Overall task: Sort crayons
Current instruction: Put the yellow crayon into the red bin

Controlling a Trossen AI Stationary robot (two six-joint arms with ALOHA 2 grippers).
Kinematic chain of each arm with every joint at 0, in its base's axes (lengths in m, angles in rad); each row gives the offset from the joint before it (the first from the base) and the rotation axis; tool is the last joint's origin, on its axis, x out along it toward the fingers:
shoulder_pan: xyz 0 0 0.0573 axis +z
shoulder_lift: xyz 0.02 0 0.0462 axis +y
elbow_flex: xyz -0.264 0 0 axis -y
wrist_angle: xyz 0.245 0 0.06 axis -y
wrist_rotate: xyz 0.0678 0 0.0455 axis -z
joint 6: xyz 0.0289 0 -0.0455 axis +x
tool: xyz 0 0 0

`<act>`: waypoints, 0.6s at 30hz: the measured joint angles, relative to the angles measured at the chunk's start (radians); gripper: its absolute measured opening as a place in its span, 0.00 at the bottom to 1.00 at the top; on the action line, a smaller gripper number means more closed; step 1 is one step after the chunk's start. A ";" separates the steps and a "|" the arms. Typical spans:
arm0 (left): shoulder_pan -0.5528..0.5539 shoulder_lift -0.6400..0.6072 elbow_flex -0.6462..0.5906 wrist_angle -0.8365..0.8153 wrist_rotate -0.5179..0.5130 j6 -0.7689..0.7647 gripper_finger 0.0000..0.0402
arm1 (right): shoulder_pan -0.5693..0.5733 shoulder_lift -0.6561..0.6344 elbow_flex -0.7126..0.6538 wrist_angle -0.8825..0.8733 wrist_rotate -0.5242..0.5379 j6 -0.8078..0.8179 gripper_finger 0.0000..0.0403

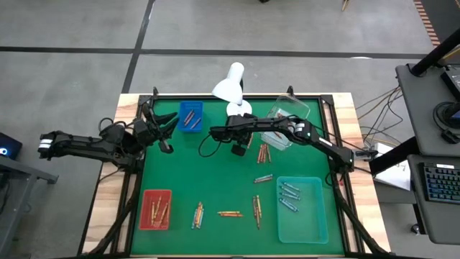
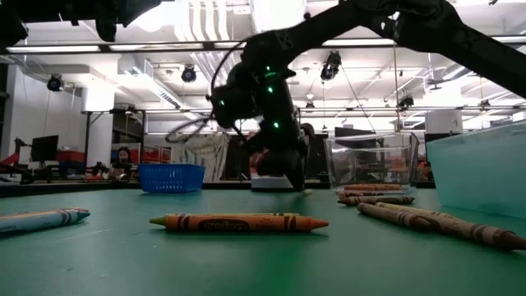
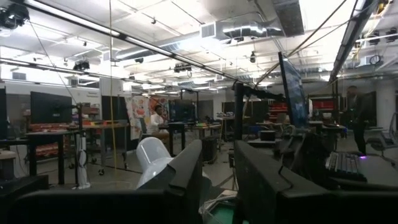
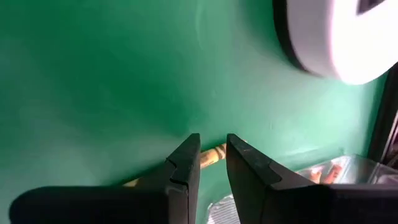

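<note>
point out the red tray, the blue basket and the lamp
red tray point(image 1: 146, 194): high view, bare floor at its left edge
blue basket point(image 1: 184, 110): high view, bare floor near its top-left corner
lamp point(image 1: 228, 88): high view, white shade

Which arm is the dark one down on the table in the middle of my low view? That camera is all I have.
Observer: The right one. From above, it reaches in from the table's right side, and the right pincer is beside the white lamp.
Operator: Is there anything at its tips?
Observer: Its wrist camera shows an orange crayon lying on the green mat just past them.
Operator: And the other arm?
Observer: The left pincer hangs at the mat's left edge, near the blue tray.
</note>
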 joint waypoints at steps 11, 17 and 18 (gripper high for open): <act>0.000 0.000 0.000 0.000 0.000 0.000 0.19 | 0.028 -0.005 0.164 -0.087 -0.178 -0.321 0.17; 0.000 0.000 0.000 -0.012 0.001 -0.049 0.19 | 0.032 -0.015 0.172 -0.160 -0.204 -0.763 0.17; 0.000 0.002 0.000 -0.020 0.001 -0.056 0.19 | 0.031 -0.018 0.169 -0.165 -0.201 -0.827 0.17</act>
